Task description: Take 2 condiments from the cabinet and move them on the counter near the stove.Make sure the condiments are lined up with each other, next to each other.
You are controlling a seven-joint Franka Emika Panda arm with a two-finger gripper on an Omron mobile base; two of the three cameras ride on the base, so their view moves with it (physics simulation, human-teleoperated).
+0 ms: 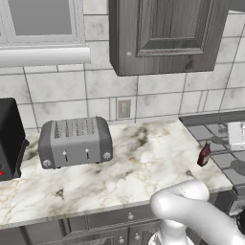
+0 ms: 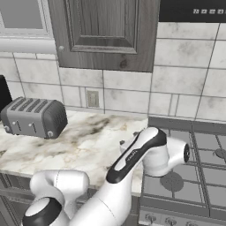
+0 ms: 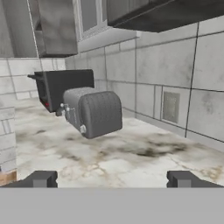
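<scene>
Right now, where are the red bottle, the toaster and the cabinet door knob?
red bottle (image 1: 204,155): left base view, on its body.
toaster (image 1: 75,141): left base view, on its front face.
cabinet door knob (image 2: 61,48): right base view, on the knob itself.

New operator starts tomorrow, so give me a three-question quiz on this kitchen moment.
1. True or false: the cabinet door is shut.
2. The red bottle stands: A) beside the toaster, B) at the counter edge by the stove, C) on a burner.
3. Fill in: the hand is ___, with nothing between its fingers.

Key: 1 true; 2 B; 3 open.
</scene>
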